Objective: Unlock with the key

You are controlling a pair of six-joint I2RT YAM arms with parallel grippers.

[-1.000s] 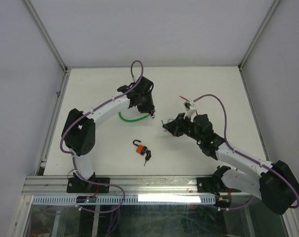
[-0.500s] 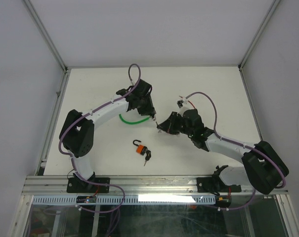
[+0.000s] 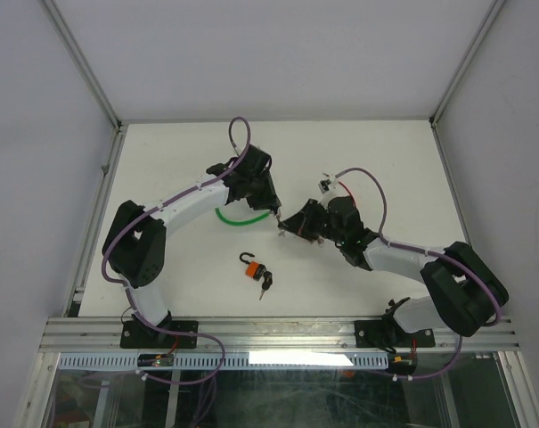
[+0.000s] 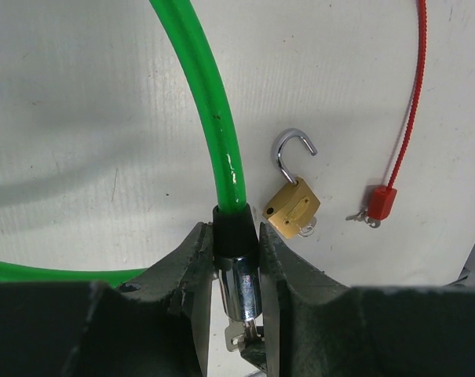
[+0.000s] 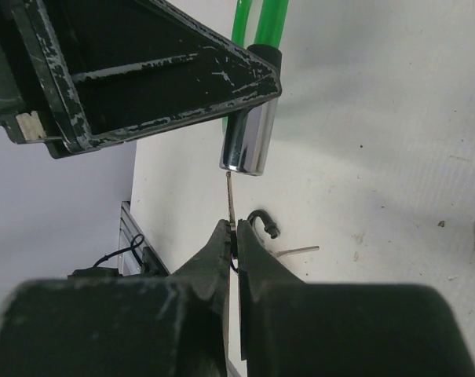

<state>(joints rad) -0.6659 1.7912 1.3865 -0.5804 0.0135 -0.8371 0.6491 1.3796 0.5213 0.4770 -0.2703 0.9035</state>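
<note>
A green cable lock (image 3: 229, 218) lies behind the table's middle. My left gripper (image 3: 271, 210) is shut on its black collar and chrome cylinder (image 4: 239, 287), with the green cable (image 4: 213, 118) running away from the jaws. My right gripper (image 3: 287, 227) is shut on a thin silver key (image 5: 231, 196). The key's tip touches the end face of the chrome cylinder (image 5: 249, 141). In the left wrist view the key (image 4: 237, 338) shows below the cylinder. My left gripper's fingers (image 5: 143, 78) fill the top of the right wrist view.
An orange padlock with a black shackle (image 3: 254, 268) and keys (image 3: 266, 285) lies nearer the front. A brass padlock with an open shackle (image 4: 292, 208) and a red cable seal (image 4: 381, 202) lie right of the green cable. Grey walls surround the table.
My right arm has swung left, bringing the key up to the chrome cylinder in my left gripper. My left gripper shifted slightly left.
</note>
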